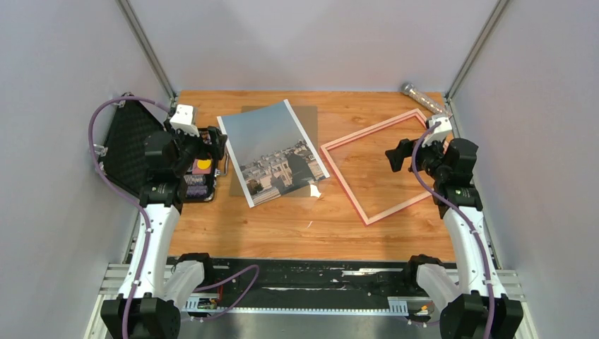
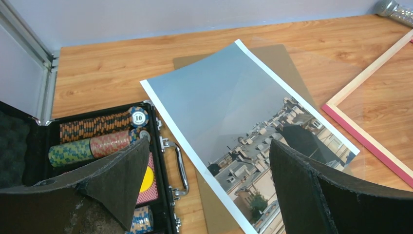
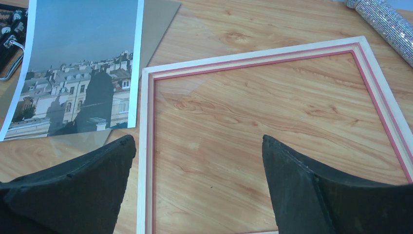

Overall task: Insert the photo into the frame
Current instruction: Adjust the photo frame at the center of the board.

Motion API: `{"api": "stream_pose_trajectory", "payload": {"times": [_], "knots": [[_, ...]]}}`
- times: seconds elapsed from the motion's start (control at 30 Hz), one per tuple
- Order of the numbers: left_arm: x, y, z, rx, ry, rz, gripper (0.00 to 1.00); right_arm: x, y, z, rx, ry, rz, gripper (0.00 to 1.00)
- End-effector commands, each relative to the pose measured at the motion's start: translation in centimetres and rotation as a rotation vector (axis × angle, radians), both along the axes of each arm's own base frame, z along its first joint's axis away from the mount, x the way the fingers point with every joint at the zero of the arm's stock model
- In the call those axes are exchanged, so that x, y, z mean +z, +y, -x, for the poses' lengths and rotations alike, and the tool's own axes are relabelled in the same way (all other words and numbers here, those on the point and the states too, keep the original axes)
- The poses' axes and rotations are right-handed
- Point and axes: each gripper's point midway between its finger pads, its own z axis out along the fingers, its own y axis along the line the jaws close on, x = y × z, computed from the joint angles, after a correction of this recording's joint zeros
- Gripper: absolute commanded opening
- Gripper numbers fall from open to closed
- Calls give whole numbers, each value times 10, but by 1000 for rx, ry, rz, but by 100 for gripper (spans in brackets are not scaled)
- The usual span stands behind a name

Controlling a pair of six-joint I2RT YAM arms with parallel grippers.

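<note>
The near strip of the table (image 1: pixel 282 226) is bare wood, so a gripper can pass freely in front of the photo (image 1: pixel 272 152) and the frame (image 1: pixel 344 185). Between these two there is only a narrow gap. The open chip case (image 1: pixel 131 150) stands just beside the photo's left edge, its handle toward it. A glitter tube (image 1: pixel 422 97) lies near the frame's far corner, close to the right wall (image 1: pixel 537 141).

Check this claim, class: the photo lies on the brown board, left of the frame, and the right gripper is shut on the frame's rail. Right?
Not quite: the right gripper is open and grips nothing above the frame, as the right wrist view shows. The photo does lie on the brown board, left of the frame.
</note>
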Motion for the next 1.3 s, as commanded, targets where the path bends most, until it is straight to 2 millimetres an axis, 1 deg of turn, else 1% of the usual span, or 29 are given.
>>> {"api": "stream_pose_trajectory", "payload": {"times": [0.0,0.27,0.5,0.67,0.73,0.83,0.9,0.97,1.07,1.1,1.13,1.17,1.27], "knots": [[11,2,-1,15,-51,-4,100,15,0,-2,12,-78,30,100],[11,4,-1,24,-56,-13,100,13,3,-1,29,-75,27,100],[13,5,0,29,-57,-15,100,15,5,1,39,-85,24,100],[19,4,2,22,-56,-20,100,24,15,9,90,-106,5,100],[18,2,4,7,-46,-26,100,24,21,15,132,-104,-2,100],[18,-1,6,-11,-44,-31,100,24,25,17,154,-88,-2,100],[17,-1,6,-14,-41,-31,100,14,27,17,159,-64,20,100],[15,-2,5,-20,-36,-31,100,0,33,17,177,-37,65,100],[13,-1,4,-20,-33,-37,100,-26,53,18,232,7,142,100],[13,-1,4,-19,-33,-42,100,-37,64,17,263,29,163,100],[13,-1,4,-17,-34,-43,100,-43,67,16,269,45,177,100],[13,0,4,-17,-35,-45,100,-56,74,13,291,82,190,98],[12,-1,3,-19,-33,-48,100,-84,90,6,340,164,223,93]]}}
